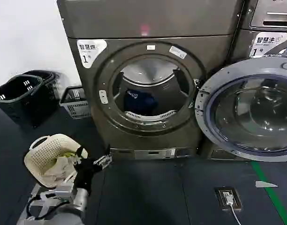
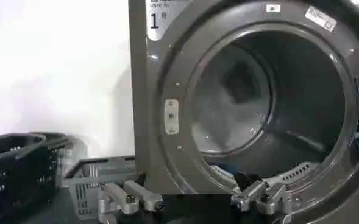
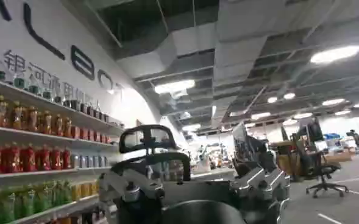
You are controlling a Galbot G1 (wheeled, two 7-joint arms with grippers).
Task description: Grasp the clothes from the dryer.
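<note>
Navy fabric, the clothes [image 1: 139, 101], sits bunched low at the back of the drum, just behind the ribbed lint grille [image 1: 150, 116], well inside the dryer [image 1: 148, 136]. Door [image 1: 249, 110] swung fully open to the robot's right, mouth unobstructed. Left gripper [image 1: 94, 164] is low by the floor, below and left of the port, fingers spread with nothing between them; clothes lie ahead, up and to its right. No clear long axis on the bundle. Left arm looks the nearer one. Right gripper [image 3: 194, 189] points away at shop shelves, fingers apart, empty. Labels: white sticker [image 1: 89, 50] with Chinese characters and "1"; neighbouring machine [image 1: 270, 28] has a similar one.
</note>
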